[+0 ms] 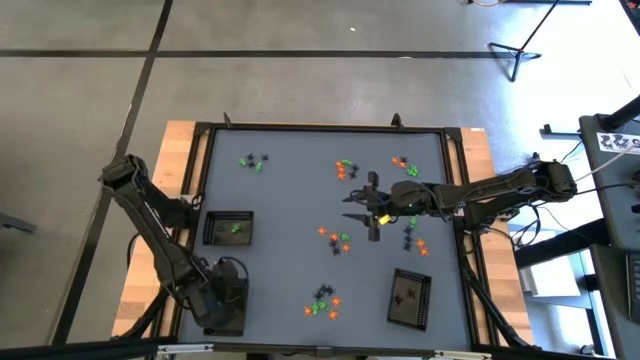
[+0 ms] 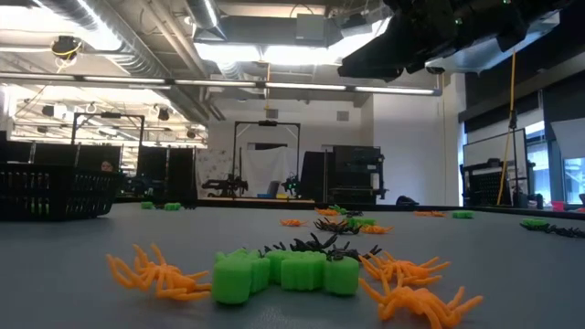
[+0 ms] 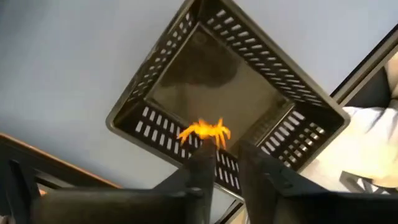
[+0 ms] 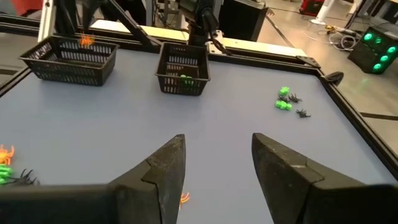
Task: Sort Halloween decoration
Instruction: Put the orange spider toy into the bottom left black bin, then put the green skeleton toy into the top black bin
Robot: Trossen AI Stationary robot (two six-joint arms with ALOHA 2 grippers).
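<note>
My left gripper (image 3: 227, 146) hangs pointing down over a black mesh basket (image 3: 155, 68) at the table's near left corner, its fingers a little apart. A small orange spider trinket (image 3: 205, 130) shows just beyond one fingertip, above the basket's floor; the right wrist view also shows the orange spider (image 4: 86, 40) at that basket's rim. My right gripper (image 1: 365, 205) stands open above the table's middle, nothing between its fingers (image 4: 168, 168). Loose orange, green and black trinkets lie in clusters (image 1: 335, 240) (image 1: 323, 300) (image 1: 346, 170) on the grey table. My left gripper points down over the basket, and the orange spider (image 3: 214, 132) sits right at the tip of one finger (image 3: 202, 158). I cannot tell whether that finger touches it or the spider is loose in the air.
A second basket (image 1: 228, 228) holds green trinkets at mid left. A third basket (image 1: 410, 298) with black ones stands at the near right. More trinkets lie at the far left (image 1: 255, 161), far right (image 1: 401, 161) and right (image 1: 412, 235). A raised black frame (image 1: 320, 127) borders the table.
</note>
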